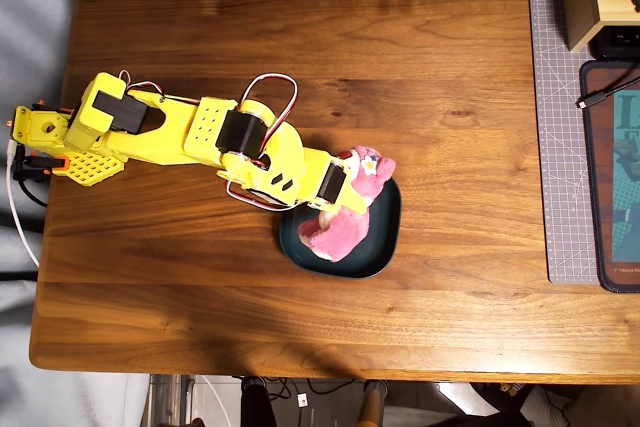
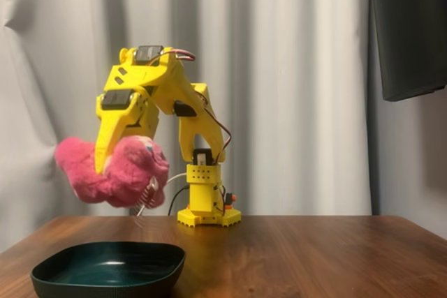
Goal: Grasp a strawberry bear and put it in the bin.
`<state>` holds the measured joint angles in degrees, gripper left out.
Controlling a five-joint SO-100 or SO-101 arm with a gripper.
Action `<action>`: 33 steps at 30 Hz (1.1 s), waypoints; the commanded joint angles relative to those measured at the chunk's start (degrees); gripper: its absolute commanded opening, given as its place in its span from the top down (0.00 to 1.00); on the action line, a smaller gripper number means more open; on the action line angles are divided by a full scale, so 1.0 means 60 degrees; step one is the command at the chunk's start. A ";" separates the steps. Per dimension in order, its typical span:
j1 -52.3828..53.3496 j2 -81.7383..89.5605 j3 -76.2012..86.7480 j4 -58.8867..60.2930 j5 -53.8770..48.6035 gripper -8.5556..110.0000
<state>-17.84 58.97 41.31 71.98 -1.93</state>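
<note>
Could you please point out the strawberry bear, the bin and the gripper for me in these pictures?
strawberry bear point(image 2: 105, 172): fixed view, on its pink plush body.
bin point(image 2: 105, 276): fixed view, on its dark teal front wall.
gripper point(image 1: 335, 209): overhead view, where the fingers clamp the bear.

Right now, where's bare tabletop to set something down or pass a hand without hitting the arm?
Free: the wood strip along the near edge below the bin; the wide patch between the bin and the grey cutting mat; the far strip above the arm. Crowded: the left-centre, where the gripper holds the strawberry bear over the bin.
</note>
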 commanded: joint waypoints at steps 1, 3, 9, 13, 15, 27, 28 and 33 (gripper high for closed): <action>-0.0044 0.0176 -0.0615 0.0103 -0.0161 0.83; 0.0000 0.0132 -0.0615 0.0190 -0.0161 0.78; 0.0000 0.0029 -0.0615 0.0308 -0.0161 0.70; -0.0044 0.0015 -0.0615 0.0322 -0.0161 0.69; -0.0044 0.0015 -0.0615 0.0366 -0.0161 0.69; 0.0161 0.0015 -0.1699 0.2007 -0.0161 0.93; 0.0220 0.0015 -0.2241 0.2725 -0.0161 0.93; 0.0044 0.2212 -0.2578 0.5156 -0.0161 0.93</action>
<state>-16.61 58.18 22.85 96.50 -1.93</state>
